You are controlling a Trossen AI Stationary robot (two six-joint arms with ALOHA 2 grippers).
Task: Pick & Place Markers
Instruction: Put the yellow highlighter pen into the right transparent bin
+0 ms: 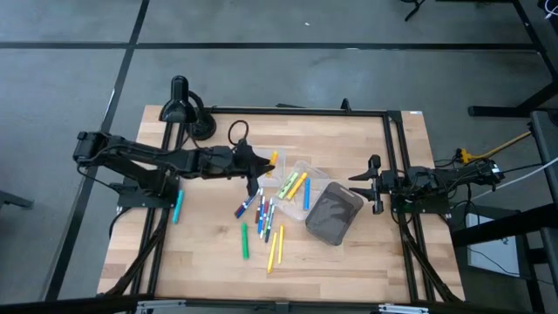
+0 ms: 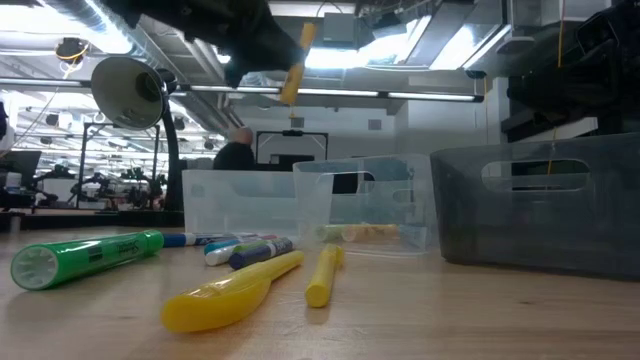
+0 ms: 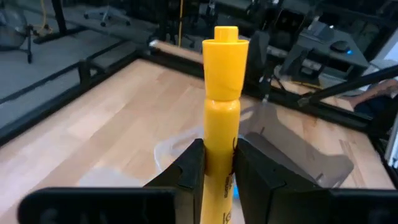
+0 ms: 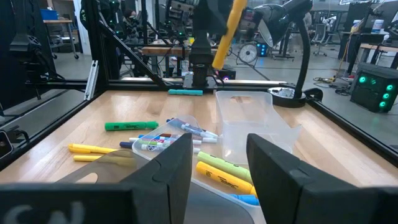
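Note:
My left gripper (image 1: 264, 164) hangs over the table's middle, above the clear trays (image 1: 307, 174), and is shut on a yellow marker (image 1: 273, 159). In the low view that marker (image 2: 292, 70) hangs high over the trays (image 2: 365, 200). Several markers (image 1: 295, 185) lie inside one tray. A mixed-colour cluster (image 1: 260, 214) lies flat on the wood beside it, with a green one (image 1: 245, 241) and yellow ones (image 1: 274, 249) nearer the front. My right gripper (image 1: 375, 185) waits open by the right edge, beside the dark grey bin (image 1: 334, 214). My left gripper (image 3: 219, 146) pinches the yellow marker by its barrel (image 3: 221, 134) between the two fingers (image 3: 186, 168). The marker stands crosswise to the fingers, and its capped end (image 3: 224, 46) sticks up well above them. It is lifted clear and held tilted, cap end up (image 2: 289, 95).
A black desk lamp (image 1: 181, 109) stands at the far left corner, next to a cable loop (image 1: 238, 133). A teal marker (image 1: 178, 207) lies by the left arm's base. A black frame rail (image 1: 296, 112) borders the table. Bare wood (image 1: 349, 262) shows near the front right.

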